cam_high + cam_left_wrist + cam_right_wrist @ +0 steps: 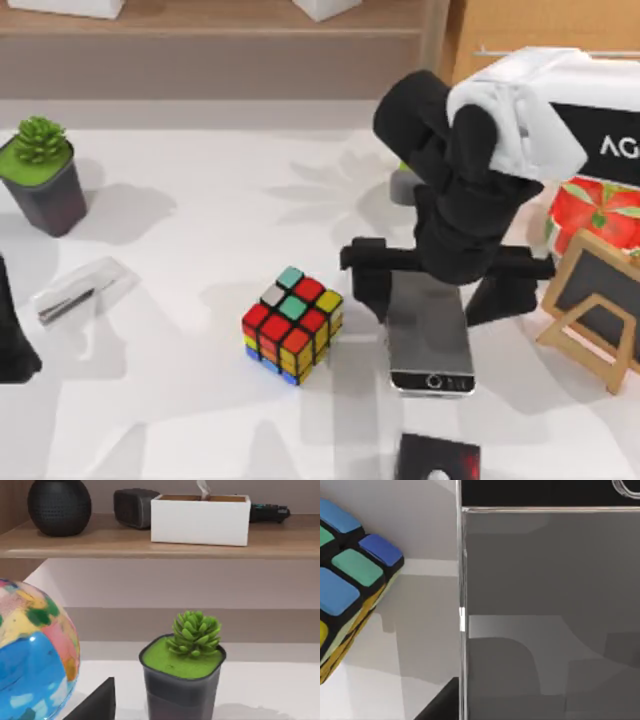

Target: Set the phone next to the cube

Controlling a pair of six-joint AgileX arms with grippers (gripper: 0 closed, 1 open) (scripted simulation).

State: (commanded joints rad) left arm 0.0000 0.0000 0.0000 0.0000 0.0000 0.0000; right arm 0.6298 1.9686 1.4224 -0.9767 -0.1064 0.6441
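The phone (pixel 430 345) is held flat over the white table, its black end strip with the round button toward the front edge. The cube (pixel 292 325) rests just to its left, a small gap between them. My right gripper (pixel 432 305) holds the phone's far half, with one finger on each long side. In the right wrist view the phone's grey screen (pixel 545 605) is close below, the cube (pixel 350 580) lies beside it, and a dark fingertip (pixel 442 702) shows at the phone's rim. My left arm (pixel 10 330) is parked at the table's left edge.
A black square item with a red mark (pixel 437 460) lies just in front of the phone. A wood-framed easel (pixel 595 300) and a red box (pixel 600 215) stand at the right. A potted succulent (pixel 42 175) sits at the far left, with a globe (pixel 30 660) near it.
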